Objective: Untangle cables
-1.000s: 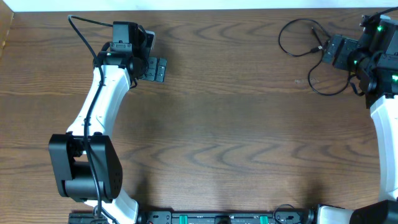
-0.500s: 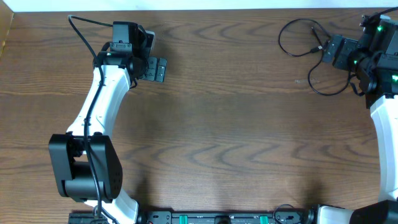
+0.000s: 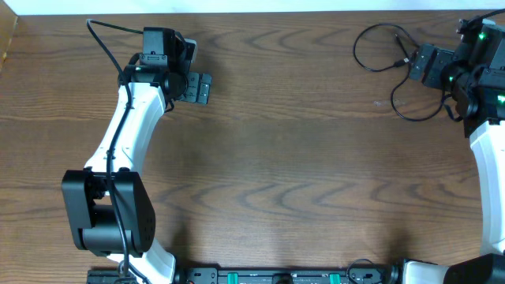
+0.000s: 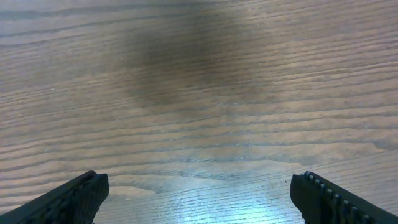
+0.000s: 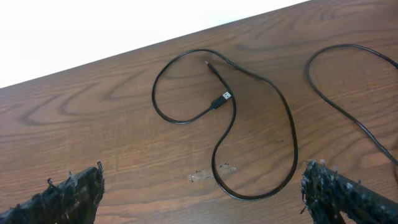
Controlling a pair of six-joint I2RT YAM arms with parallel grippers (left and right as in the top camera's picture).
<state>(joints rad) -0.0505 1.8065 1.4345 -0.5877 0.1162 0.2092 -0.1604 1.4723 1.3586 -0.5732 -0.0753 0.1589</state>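
A thin black cable (image 3: 355,49) lies looped on the wooden table at the far right; in the right wrist view its loop and small plug (image 5: 219,101) lie just ahead of the fingers. A second stretch of black cable (image 5: 354,45) curves along the right, seen from overhead as an arc (image 3: 414,119). My right gripper (image 3: 418,67) (image 5: 202,199) hangs open beside these loops, touching nothing. At the far left my left gripper (image 3: 199,87) (image 4: 199,196) is open over bare wood, far from the cables.
The table's far edge (image 5: 186,34) runs just behind the cable loop. A small pale smudge (image 5: 208,174) marks the wood near the loop. The arm bases (image 3: 110,213) stand along the front edge.
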